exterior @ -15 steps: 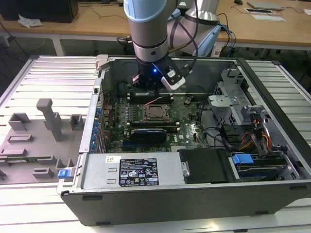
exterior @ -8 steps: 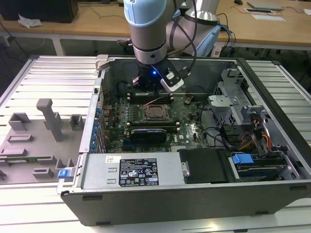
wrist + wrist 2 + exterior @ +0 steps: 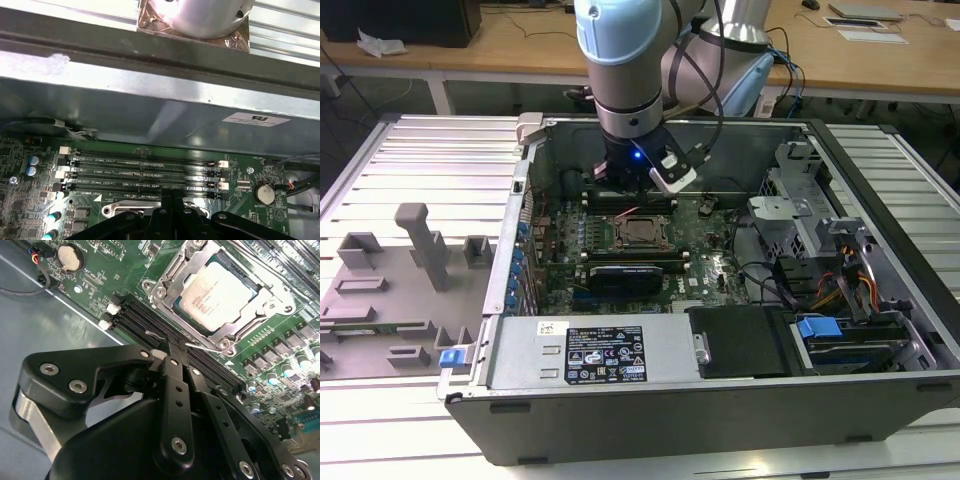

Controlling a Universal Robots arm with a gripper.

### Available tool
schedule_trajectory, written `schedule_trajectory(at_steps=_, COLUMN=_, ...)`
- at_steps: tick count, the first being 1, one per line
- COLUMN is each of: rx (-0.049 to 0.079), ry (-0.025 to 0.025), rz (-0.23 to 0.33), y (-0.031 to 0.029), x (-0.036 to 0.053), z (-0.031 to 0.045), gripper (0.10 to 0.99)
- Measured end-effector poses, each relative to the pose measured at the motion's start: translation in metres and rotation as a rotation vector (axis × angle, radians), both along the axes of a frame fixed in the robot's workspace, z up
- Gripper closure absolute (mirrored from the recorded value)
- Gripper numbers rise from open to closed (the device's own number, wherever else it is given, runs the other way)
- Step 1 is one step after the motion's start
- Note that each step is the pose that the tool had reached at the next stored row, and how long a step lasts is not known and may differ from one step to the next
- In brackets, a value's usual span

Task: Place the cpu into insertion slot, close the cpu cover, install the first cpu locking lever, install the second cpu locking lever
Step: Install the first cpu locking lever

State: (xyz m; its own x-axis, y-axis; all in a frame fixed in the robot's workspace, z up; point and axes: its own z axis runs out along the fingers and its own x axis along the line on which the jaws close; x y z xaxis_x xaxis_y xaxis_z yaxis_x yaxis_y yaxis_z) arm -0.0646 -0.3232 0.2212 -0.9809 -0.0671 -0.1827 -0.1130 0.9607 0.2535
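We judge the cpu [image 3: 220,295] seated, cpu cover [image 3: 172,277] down; the gripper [image 3: 169,352], pinched shut and empty, meets a locking lever [image 3: 202,346] that needs latching down.

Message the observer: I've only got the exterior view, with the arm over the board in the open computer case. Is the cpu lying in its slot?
Observer: Yes. In the second wrist view the cpu lies flat, with its pale metal top up.
Operator: Is the cover down?
Observer: The cpu cover lies flat around it, and the chip shows through its cutout.
Operator: Where exactly is the hand?
Observer: The hand is shut. Its tips are close to a thin wire lever at the cover's edge, beside the memory slots. I cannot tell if they touch the lever.
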Motion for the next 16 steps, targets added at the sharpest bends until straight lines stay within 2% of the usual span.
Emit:
schedule_trajectory(at_steps=7, rx=0.0, ry=-0.0001, rz=-0.007, y=0.0017, x=0.0006, z=-0.0015, gripper=0.98)
schedule_trajectory(at_steps=9, rx=0.0, ry=-0.0026, rz=-0.014, y=0.0018, x=0.0005, z=-0.0028, gripper=0.98)
schedule_trajectory(at_steps=13, rx=-0.001, ry=-0.0027, rz=-0.068, y=0.0018, x=0.0005, z=-0.0058, gripper=0.98)
schedule_trajectory(at_steps=16, rx=-0.004, ry=-0.0028, rz=-0.083, y=0.003, x=0.0005, z=-0.0073, gripper=0.98)
